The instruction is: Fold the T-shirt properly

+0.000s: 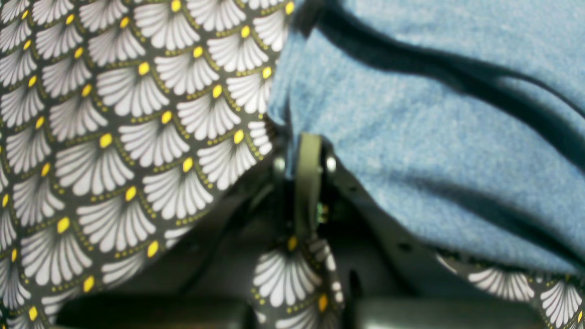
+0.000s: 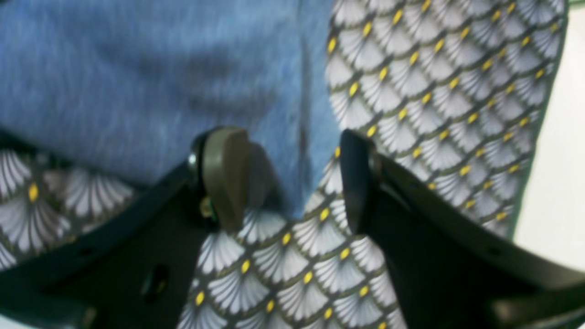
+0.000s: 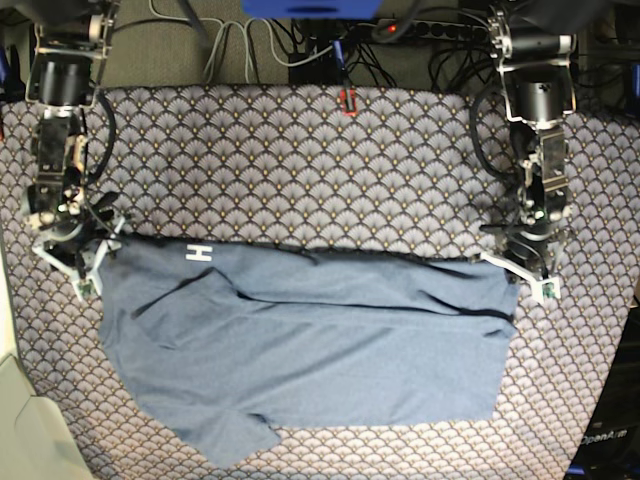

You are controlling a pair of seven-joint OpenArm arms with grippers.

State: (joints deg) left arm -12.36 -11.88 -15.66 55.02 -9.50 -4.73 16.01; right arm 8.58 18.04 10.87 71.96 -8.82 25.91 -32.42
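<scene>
Overhead view. A blue T-shirt, folded once lengthwise, lay across a bench covered by a scallop-patterned tablecloth. A white letter "H" showed near its upper left edge; one sleeve projected at lower left. The right hand met the shirt's upper left corner, the left hand its upper right corner. Cables ran behind the bench.
</scene>
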